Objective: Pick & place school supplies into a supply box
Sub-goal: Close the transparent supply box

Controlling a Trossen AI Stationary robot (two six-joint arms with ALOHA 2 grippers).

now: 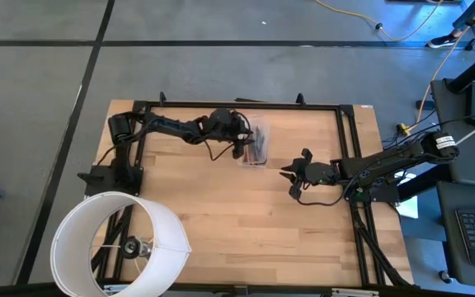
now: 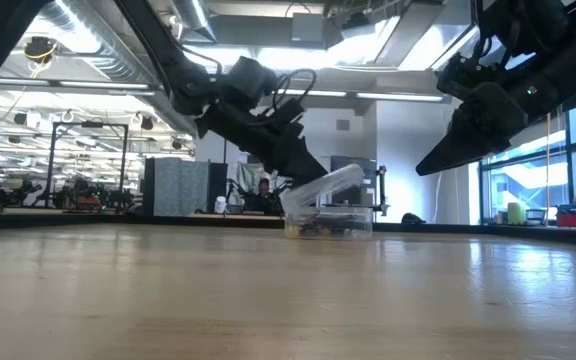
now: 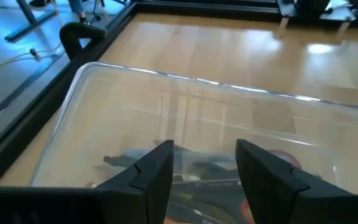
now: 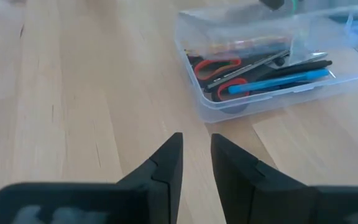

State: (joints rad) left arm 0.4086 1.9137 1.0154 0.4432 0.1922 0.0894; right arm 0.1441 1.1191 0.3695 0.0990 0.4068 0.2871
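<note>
Clear plastic supply box (image 4: 272, 62) near the worktop's (image 1: 221, 223) far edge holds scissors (image 4: 219, 68); left fingers (image 3: 157, 171) spread above it, right fingers (image 4: 232, 168) slightly parted.

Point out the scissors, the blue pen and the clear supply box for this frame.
scissors (image 4: 218, 65): right wrist view, on the upper red handle loop.
blue pen (image 4: 278, 83): right wrist view, mid-barrel, inside the box.
supply box (image 4: 194, 99): right wrist view, on the clear near wall at its rounded corner.
</note>
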